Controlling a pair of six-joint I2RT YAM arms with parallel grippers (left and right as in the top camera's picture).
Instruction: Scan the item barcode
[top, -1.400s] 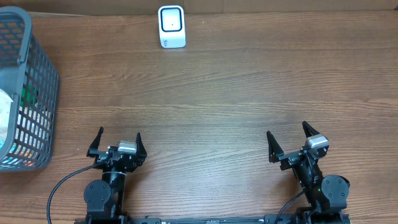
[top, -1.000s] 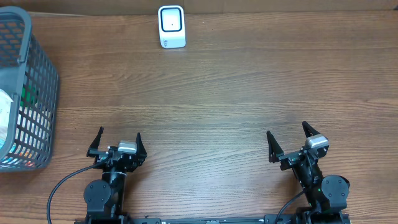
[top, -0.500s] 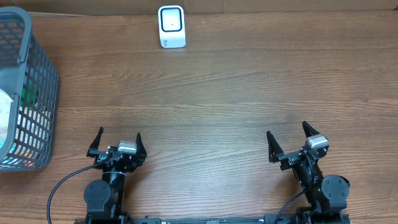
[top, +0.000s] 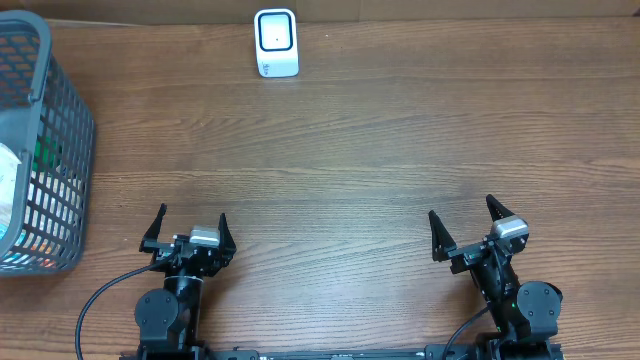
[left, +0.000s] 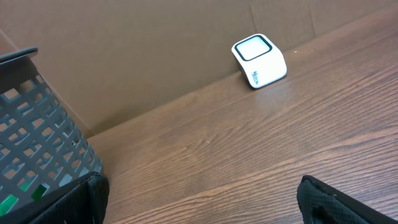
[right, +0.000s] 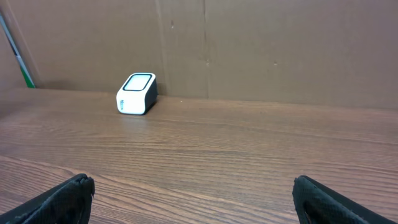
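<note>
Items (top: 6, 190) are lying inside the basket (top: 70, 120) at far left, well apart from the scanner (top: 276, 42). Left gripper (top: 190, 222) and right gripper (top: 461, 214) are hanging wide open and empty, so picking and scanning are both waiting.

The left fingers (top: 157, 224) and right fingers (top: 437, 233) are slim, pointed and matte black, like the arms (top: 182, 272) behind them. Just behind each pair sits a small silver-grey block (top: 205, 237), and further back a round black housing (top: 538, 302). A thin black cable (top: 98, 296) curves out behind the left fingers.
</note>
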